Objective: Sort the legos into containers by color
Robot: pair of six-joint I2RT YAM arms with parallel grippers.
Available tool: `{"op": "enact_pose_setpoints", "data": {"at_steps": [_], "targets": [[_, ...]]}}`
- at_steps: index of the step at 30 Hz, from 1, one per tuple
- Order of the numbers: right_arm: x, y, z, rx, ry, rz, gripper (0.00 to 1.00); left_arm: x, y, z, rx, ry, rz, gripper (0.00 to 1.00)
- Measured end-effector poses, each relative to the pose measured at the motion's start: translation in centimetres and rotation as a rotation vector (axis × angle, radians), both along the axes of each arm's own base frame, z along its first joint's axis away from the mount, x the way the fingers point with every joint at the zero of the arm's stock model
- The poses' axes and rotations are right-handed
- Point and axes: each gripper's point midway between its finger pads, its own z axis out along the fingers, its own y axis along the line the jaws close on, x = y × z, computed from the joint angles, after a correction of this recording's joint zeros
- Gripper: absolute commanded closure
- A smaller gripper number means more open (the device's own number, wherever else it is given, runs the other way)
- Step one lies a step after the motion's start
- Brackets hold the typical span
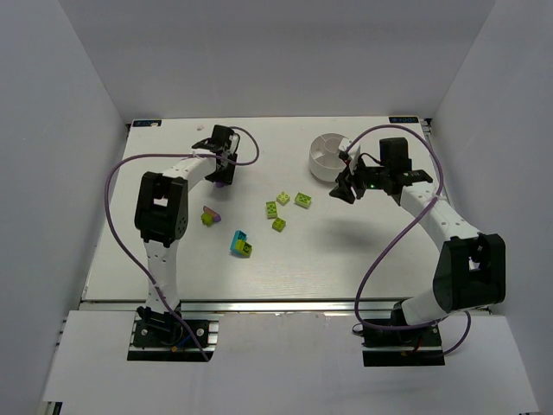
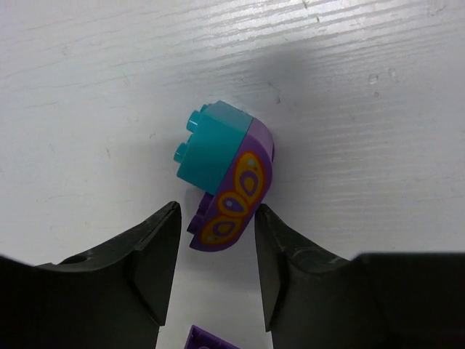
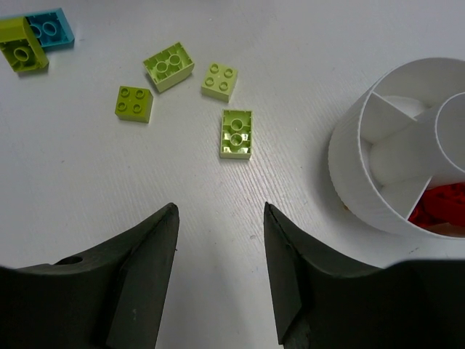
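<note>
Reaching forward, left gripper [image 2: 216, 222] straddles purple-teal brick [image 2: 231, 178].

Bottom edge: purple brick [image 2: 211, 339] cropped; red legos [image 3: 442, 205] part-hidden behind wall of dish [image 3: 349, 171], cropped right

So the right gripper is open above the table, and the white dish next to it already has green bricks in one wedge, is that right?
Not quite. The right gripper is open, but that wedge of the white dish holds red bricks, not green, as the right wrist view shows. The green bricks in view lie outside it.
</note>
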Motion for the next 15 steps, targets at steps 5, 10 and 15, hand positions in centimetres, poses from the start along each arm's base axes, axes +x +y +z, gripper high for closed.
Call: {"op": "enact_pose_setpoints", "data": {"at_steps": [5,10,15], "targets": [[0.3,0.1,0.6,0.002,-0.013,-0.001,0.44,0.7,0.0,-0.2,-0.014,-0.023,-0.002,0.51],[0.5,0.1,0.9,0.003,-0.018,-0.001,0.44,0.9,-0.1,-0.9,-0.032,-0.043,-0.007,0.7],[0.5,0.2,1.1,0.012,-0.005,-0.009,0.46,0.3,-0.6,-0.8,-0.072,-0.066,-0.026,0.83]]}}
